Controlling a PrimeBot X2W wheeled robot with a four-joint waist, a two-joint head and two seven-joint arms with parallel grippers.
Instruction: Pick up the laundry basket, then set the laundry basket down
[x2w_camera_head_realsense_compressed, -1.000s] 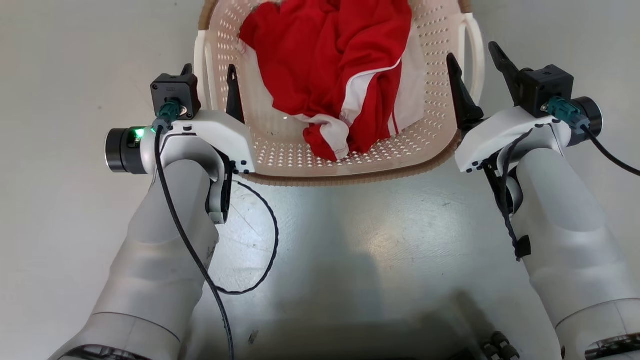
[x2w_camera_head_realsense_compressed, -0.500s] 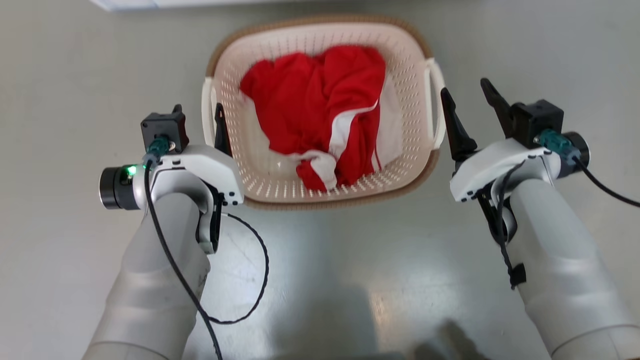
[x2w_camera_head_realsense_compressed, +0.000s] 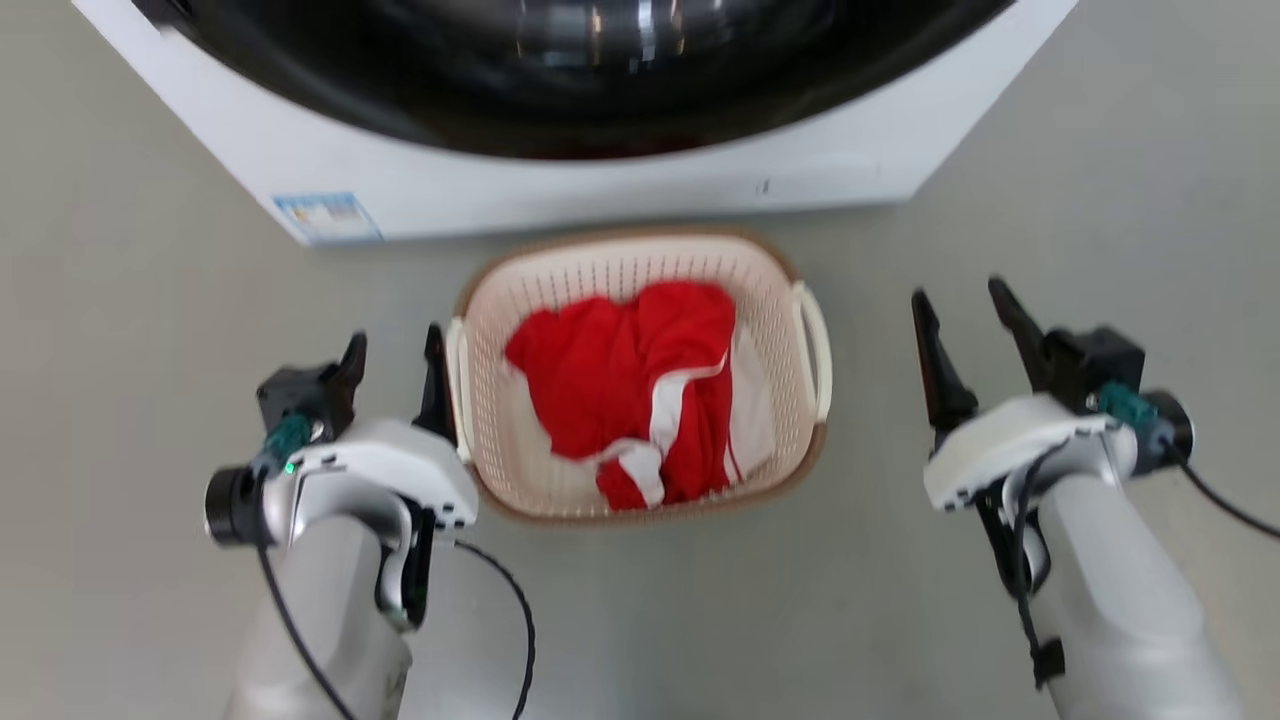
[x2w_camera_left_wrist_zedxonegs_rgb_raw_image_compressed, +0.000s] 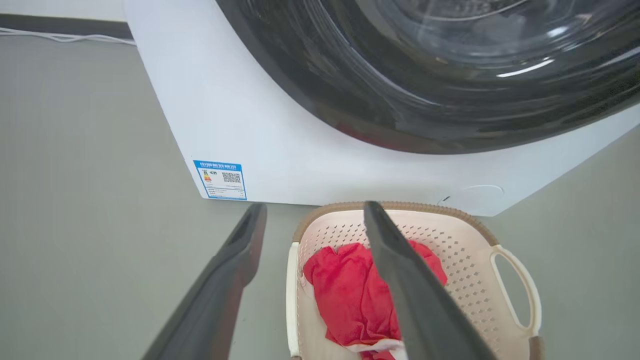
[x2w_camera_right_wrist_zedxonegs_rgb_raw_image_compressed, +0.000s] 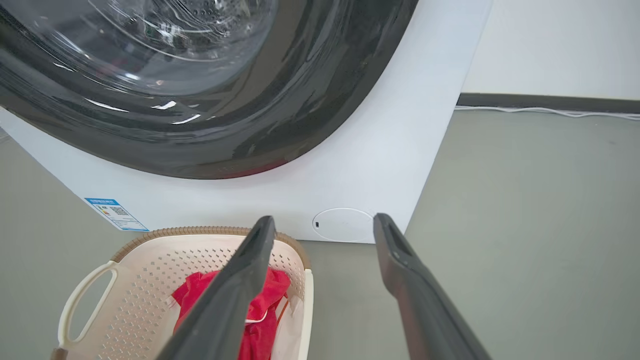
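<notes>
Laundry basket (x2w_camera_head_realsense_compressed: 620, 275), red garment (x2w_camera_head_realsense_compressed: 600, 385) inside: on floor (x2w_camera_head_realsense_compressed: 110, 330) before washing machine (x2w_camera_head_realsense_compressed: 600, 195); left hand (x2w_camera_head_realsense_compressed: 394, 337), right hand (x2w_camera_head_realsense_compressed: 958, 292) flank it, both spread apart, empty

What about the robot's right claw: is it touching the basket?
Apart. The head view shows bare floor between the right gripper and the basket; the gripper is open and empty.

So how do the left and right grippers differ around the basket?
In the head view the left gripper has its inner finger overlapping the left handle of the laundry basket; the right gripper shows floor between it and the right handle. Left fingers point straight up the view; right fingers lean left. Both open, empty.
</notes>
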